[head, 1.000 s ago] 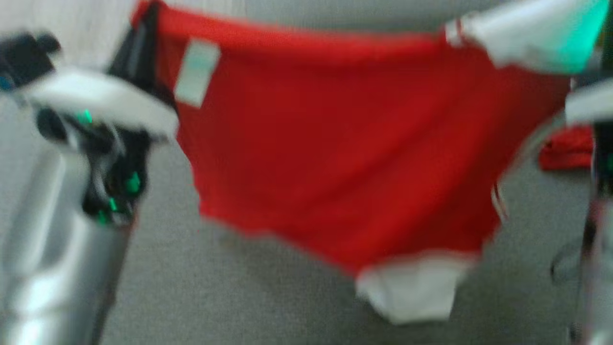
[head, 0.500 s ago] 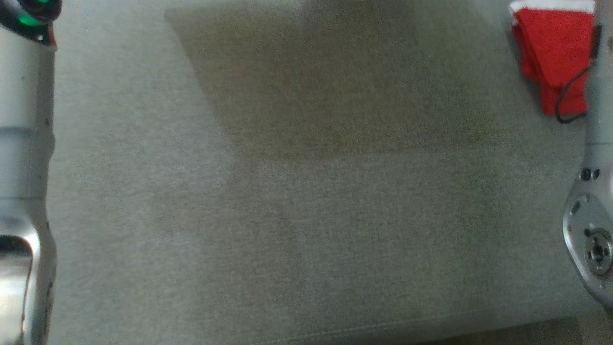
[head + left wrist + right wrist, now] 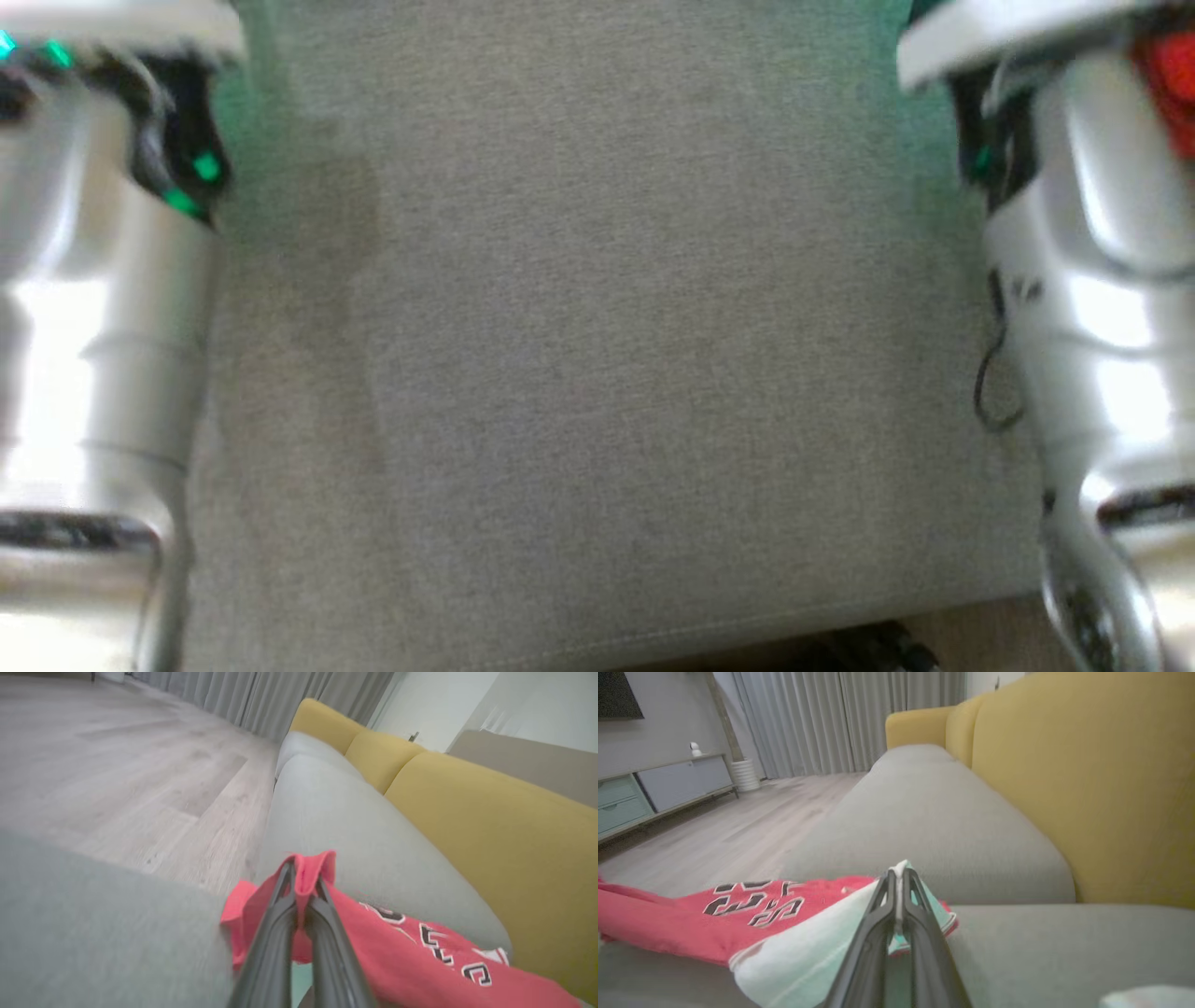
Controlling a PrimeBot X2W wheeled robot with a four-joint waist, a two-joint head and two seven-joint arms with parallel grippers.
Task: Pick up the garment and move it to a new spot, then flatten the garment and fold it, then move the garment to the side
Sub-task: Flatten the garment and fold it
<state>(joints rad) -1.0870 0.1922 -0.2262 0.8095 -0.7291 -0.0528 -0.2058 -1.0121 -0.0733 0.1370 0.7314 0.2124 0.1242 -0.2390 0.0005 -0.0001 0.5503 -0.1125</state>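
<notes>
Left gripper [image 3: 304, 877] is clamped on a red corner of the garment [image 3: 397, 947]; right gripper [image 3: 899, 877] is pinched shut on its white-trimmed edge. The garment spans between them, low over the grey seat [image 3: 597, 373], with the yellow back [image 3: 1087, 765] on the far side. Whether it touches the seat I cannot tell. By my judgement the pick-up is done and the carry to a new spot is in hand; flattening, folding and moving it aside are all left
</notes>
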